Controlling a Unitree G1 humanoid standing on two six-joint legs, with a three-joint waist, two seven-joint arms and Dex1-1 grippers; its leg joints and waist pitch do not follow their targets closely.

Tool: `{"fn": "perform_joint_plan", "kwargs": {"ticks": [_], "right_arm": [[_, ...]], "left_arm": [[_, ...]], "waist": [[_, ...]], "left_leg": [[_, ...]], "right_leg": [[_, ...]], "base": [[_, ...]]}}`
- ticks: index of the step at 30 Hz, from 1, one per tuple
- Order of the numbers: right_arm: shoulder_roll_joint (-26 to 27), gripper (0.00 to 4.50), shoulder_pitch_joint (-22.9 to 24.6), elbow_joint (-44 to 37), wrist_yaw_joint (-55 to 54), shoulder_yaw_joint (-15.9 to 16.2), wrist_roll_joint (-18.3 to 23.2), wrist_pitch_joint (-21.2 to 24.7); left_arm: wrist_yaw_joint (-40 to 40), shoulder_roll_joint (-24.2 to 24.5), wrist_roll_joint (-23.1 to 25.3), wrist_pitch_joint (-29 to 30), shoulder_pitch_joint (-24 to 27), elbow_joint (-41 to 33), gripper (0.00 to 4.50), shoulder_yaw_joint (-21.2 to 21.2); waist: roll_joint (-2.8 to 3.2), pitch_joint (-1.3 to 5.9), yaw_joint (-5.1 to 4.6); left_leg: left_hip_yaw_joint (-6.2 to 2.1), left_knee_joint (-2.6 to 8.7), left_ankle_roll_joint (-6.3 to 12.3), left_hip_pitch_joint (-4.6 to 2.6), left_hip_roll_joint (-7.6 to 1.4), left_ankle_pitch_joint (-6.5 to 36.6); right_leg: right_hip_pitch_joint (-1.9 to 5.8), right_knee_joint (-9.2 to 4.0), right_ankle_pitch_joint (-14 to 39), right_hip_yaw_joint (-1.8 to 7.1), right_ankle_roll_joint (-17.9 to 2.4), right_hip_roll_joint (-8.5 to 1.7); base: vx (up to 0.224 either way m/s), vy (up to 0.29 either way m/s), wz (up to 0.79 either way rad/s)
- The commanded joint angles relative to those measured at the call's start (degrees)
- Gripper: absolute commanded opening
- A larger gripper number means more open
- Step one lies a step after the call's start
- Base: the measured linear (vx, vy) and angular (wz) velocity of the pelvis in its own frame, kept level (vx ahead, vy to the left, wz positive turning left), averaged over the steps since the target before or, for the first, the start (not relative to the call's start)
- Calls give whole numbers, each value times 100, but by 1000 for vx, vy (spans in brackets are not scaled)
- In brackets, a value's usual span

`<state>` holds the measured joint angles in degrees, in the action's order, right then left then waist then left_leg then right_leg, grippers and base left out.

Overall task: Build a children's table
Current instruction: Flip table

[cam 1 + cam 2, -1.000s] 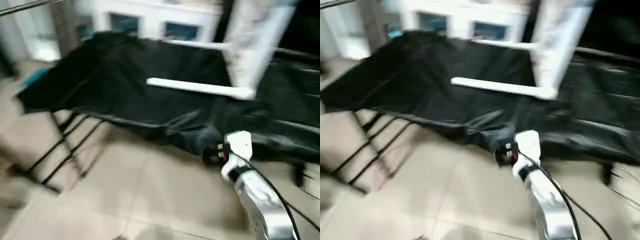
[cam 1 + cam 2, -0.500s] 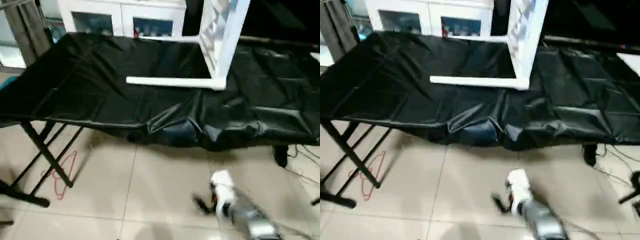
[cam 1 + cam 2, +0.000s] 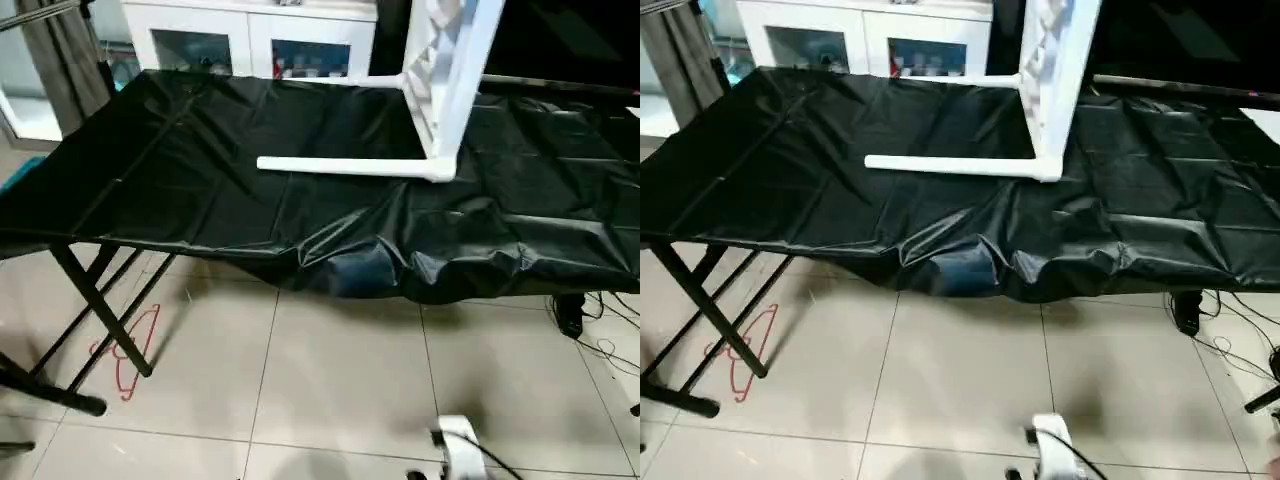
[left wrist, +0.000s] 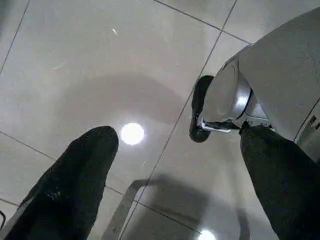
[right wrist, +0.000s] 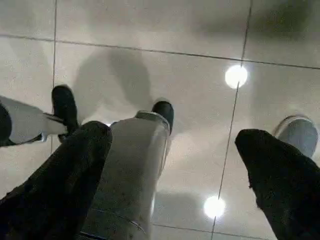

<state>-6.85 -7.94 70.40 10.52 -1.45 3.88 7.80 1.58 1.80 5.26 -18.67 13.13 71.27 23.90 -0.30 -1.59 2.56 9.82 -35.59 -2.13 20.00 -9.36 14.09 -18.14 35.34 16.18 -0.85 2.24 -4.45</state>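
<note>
White plastic, stiff and probably light, the half-built children's table point(image 3: 440, 90) lies tipped on the black-draped bench point(image 3: 200, 190), well ahead of both wide-open claws, left point(image 4: 175, 175) and right point(image 5: 175, 175), its smooth leg point(image 3: 345, 166) the likeliest handhold.

Both end effectors, left point(image 4: 180, 170) and right point(image 5: 172, 170), hang spread, empty.

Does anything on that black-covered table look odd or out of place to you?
Yes. The children's table is tipped on its side on the black cloth, tabletop upright, with one leg lying along the cloth and another sticking out behind. The cloth is rumpled and sags over the front edge.
</note>
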Motion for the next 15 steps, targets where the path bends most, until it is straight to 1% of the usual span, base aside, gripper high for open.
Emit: {"fn": "perform_joint_plan", "kwargs": {"ticks": [1, 2, 3, 4, 5, 6, 7, 8, 9, 10, 11, 12, 13, 14, 15], "right_arm": [[-45, 450, -112, 68, -14, -137, 32, -304], [-61, 450, -127, 98, 1, -165, 36, -385], [-71, 450, -156, 136, 7, -190, 32, -396], [-69, 450, -181, 162, -11, -197, 17, -373], [-65, 450, -207, 190, -30, -204, -1, -351], [-32, 450, -239, 223, -56, -203, -12, -326], [-29, 450, -242, 226, -58, -202, -14, -324], [10, 450, -272, 284, -84, -203, -14, -357], [69, 450, -213, 345, -137, -196, -25, -427], [69, 450, -213, 345, -137, -196, -25, -427], [100, 450, -173, 380, -167, -199, -43, -477], [132, 450, -136, 405, -208, -203, -63, -520], [148, 450, -124, 420, -231, -206, -72, -542], [170, 450, -110, 449, -260, -223, -90, -588], [188, 450, -88, 477, -286, -206, -131, -600]], "left_arm": [[1570, 255, 341, 1023, -2756, -2604, 444, -1460], [1572, 268, 332, 1149, -2799, -2325, 444, -1413], [1567, 353, 460, 1308, -2907, -1697, 444, -1391], [1543, 421, 599, 1418, -2968, -1233, 444, -1414], [1515, 490, 744, 1533, -3030, -756, 444, -1442], [1413, 548, 889, 1664, -3037, -321, 444, -1475], [1400, 551, 902, 1680, -3035, -280, 444, -1478], [1411, 548, 918, 1763, -2993, -130, 444, -1472], [1480, 510, 810, 1880, -2941, 5, 444, -1371], [1480, 510, 810, 1880, -2941, 5, 444, -1371], [1494, 493, 735, 1901, -2923, 33, 444, -1304], [1400, 472, 636, 1822, -2923, 21, 444, -1205], [1355, 466, 597, 1786, -2930, 15, 444, -1165], [1275, 457, 542, 1735, -2967, -6, 444, -1108], [1189, 467, 508, 1693, -3029, -30, 444, -1067]], "waist": [[9, 53, 2], [6, 64, -3], [19, 64, -24], [14, 67, -24], [23, 73, -41], [61, 94, -58], [49, 93, -56], [114, 105, -56], [180, 107, -72], [124, 100, -83], [119, 106, -87], [139, 112, -83], [127, 109, -82], [130, 110, -75], [145, 102, -71]], "left_leg": [[-228, 673, 89, -36, -515, 1783], [-228, 669, 113, -27, -515, 1705], [-218, 665, 142, -21, -508, 1651], [-221, 664, 165, -17, -508, 1607], [-215, 654, 206, -13, -504, 1531], [-213, 642, 230, -16, -505, 1439], [-207, 635, 282, -12, -504, 1392], [-212, 628, 284, -12, -502, 1342], [-211, 625, 301, -10, -502, 1314], [-204, 626, 335, 1, -503, 1323], [-201, 623, 346, 5, -501, 1347], [-197, 617, 363, -4, -502, 1356], [-197, 619, 378, 3, -503, 1363], [-201, 623, 400, 4, -505, 1354], [-200, 631, 384, 5, -508, 1410]], "right_leg": [[-68, -486, 393, 231, -1494, -534], [-63, -471, 256, 222, -1489, -529], [-64, -465, 145, 221, -1492, -516], [-61, -458, 92, 222, -1502, -521], [-58, -451, -2, 218, -1521, -515], [-51, -437, -180, 210, -1549, -503], [-50, -423, -299, 209, -1581, -503], [-45, -404, -392, 208, -1596, -509], [-51, -395, -519, 202, -1631, -504], [-46, -402, -549, 197, -1647, -499], [-38, -400, -522, 197, -1660, -505], [-43, -412, -490, 201, -1668, -508], [-43, -412, -461, 203, -1673, -510], [-41, -414, -410, 199, -1680, -511], [-49, -426, -307, 199, -1686, -510]], "base": [[0, 0, 0], [0, 0, 0], [0, 0, 0], [0, 0, 0], [0, 0, 0], [0, 0, 0], [0, 0, 0], [0, 0, 0], [0, 0, 0], [0, 0, 0], [0, 0, 0], [0, 0, 0], [0, 0, 0], [0, 0, 0], [0, 0, 0]]}}
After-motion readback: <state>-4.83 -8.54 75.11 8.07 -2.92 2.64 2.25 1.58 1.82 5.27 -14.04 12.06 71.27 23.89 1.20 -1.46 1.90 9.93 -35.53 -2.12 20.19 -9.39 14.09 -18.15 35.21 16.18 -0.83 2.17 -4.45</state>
